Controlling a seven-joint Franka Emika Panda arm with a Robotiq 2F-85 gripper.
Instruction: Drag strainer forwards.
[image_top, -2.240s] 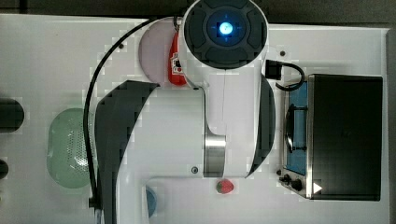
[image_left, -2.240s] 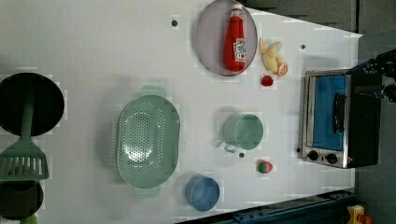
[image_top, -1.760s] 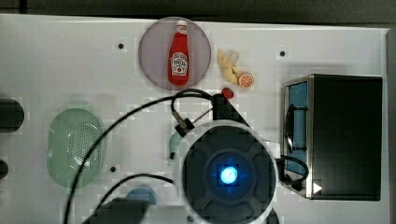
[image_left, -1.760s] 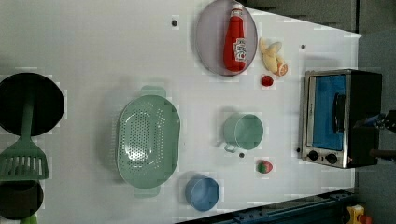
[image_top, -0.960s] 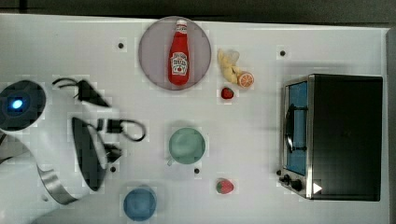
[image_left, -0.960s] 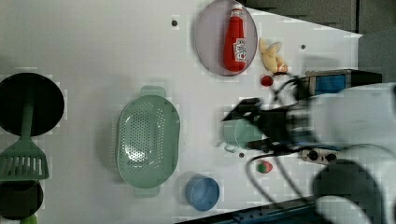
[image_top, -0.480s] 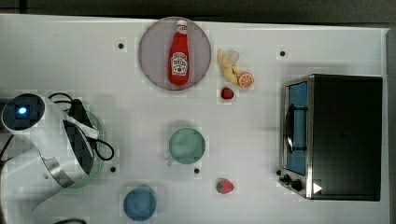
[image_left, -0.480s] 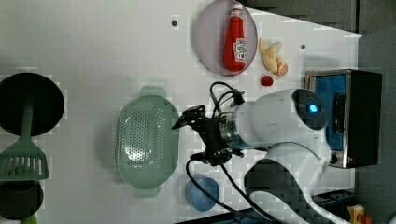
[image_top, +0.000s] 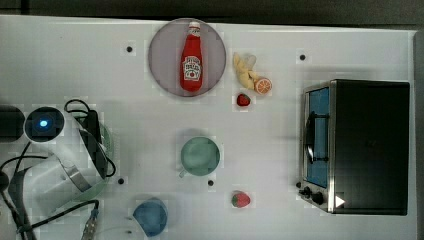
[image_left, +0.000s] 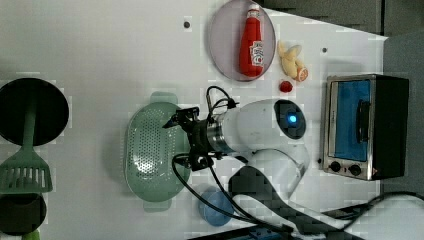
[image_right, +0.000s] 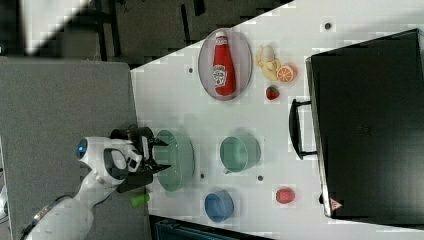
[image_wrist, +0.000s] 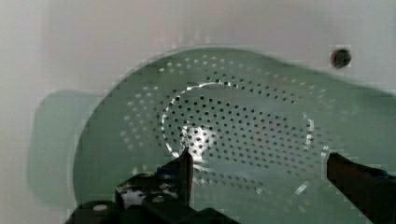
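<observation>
The strainer (image_left: 148, 150) is a pale mint-green oval bowl full of small holes, lying at the left view's middle left. My gripper (image_left: 172, 142) hangs open over the strainer's right half in the left view, with nothing between its fingers. In the wrist view the gripper (image_wrist: 259, 163) spreads wide above the strainer (image_wrist: 233, 116). The right view shows the gripper (image_right: 161, 156) at the strainer (image_right: 179, 160)'s left rim. In the top view my arm covers most of the strainer (image_top: 107, 145).
A green mug (image_top: 200, 156) and a blue cup (image_top: 150, 216) stand near the strainer. Farther off are a plate (image_top: 165, 75) with a ketchup bottle (image_top: 191, 57), a toaster oven (image_top: 360, 145), toy fruit (image_top: 241, 200), a black pan (image_left: 50, 112) and a green spatula (image_left: 25, 172).
My arm has swung across the table and come over the strainer, moving towards the left view's left. The gripper has stayed open, and the strainer has not moved.
</observation>
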